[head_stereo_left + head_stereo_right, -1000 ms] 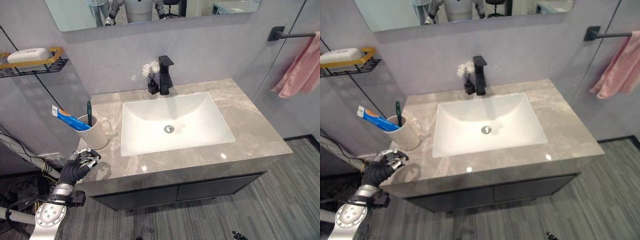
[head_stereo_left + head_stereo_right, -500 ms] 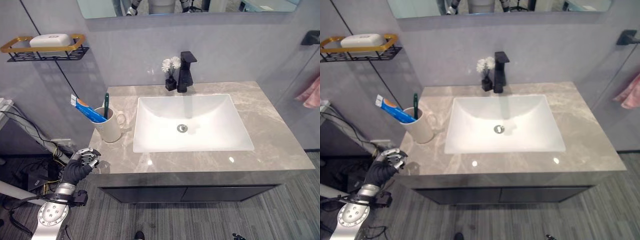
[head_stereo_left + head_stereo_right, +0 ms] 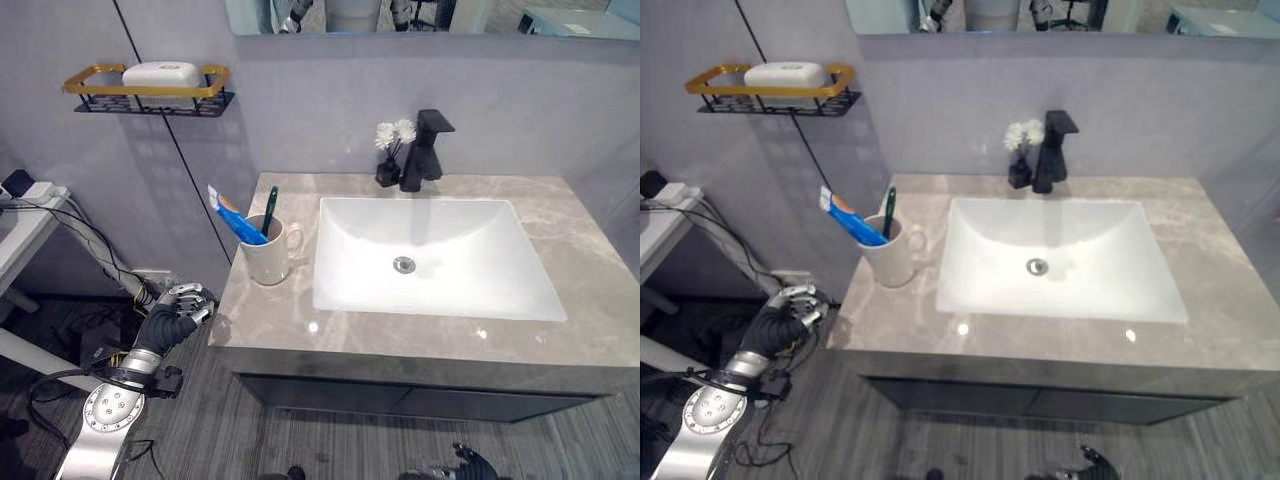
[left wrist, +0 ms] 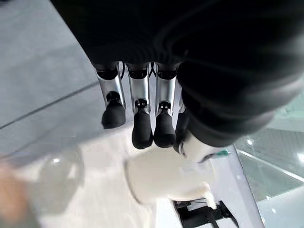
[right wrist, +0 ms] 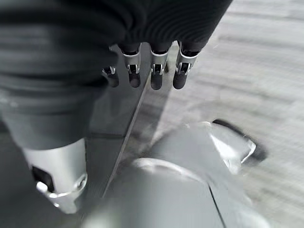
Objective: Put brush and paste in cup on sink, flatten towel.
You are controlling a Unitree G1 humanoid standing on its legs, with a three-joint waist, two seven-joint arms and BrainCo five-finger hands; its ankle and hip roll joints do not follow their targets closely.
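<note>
The green toothbrush point(image 3: 268, 209) and blue toothpaste tube point(image 3: 231, 218), light and slippery, are seen standing in the cream ceramic mug point(image 3: 268, 262) on the grey marble counter point(image 3: 600, 250), while the left hand point(image 3: 172, 318), loosely curled, holds nothing.

Left hand point(image 3: 780, 318), fingers loosely curled, empty, beside the grey marble counter's point(image 3: 1230, 290) front-left corner. Beyond the fingertips: cream ceramic mug point(image 3: 890, 255) holding blue toothpaste tube point(image 3: 848, 220) and green toothbrush point(image 3: 888, 212). Past it, white rectangular basin point(image 3: 1070, 270), black faucet point(image 3: 1052, 150). Gold-rimmed wall shelf point(image 3: 775, 90) above with white soap point(image 3: 785, 74).
</note>
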